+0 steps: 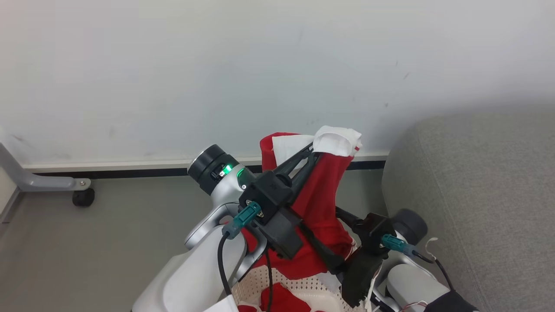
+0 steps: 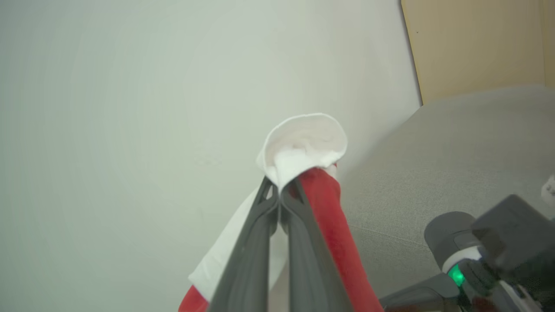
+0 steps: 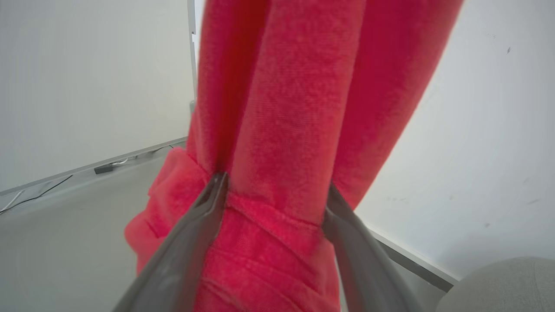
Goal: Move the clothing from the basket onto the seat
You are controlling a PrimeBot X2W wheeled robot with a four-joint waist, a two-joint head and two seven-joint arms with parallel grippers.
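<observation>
My left gripper [image 2: 279, 188] pinches the clothing [image 1: 323, 203] high above the basket [image 1: 303, 284]. I can't tell whether the right gripper [image 3: 275, 190] clamps the red bunch it straddles. Trailing fabric could snag the basket.

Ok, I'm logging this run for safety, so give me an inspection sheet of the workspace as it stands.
Surface: grey sofa at the right, beside the basket; grey floor.
Job's things: red-and-white garment held up above the basket; more red clothing inside the basket.
Clutter: wheeled grey leg on the floor, far left.
Grippers: left gripper shut on the garment's white top; right gripper with fingers wide apart around a thick red fold lower down; I can't tell whether it clamps the fold.
Cables: black cable from the left wrist plug; floor cable by the wall.
Surroundings: pale wall; wooden panel behind the sofa.
</observation>
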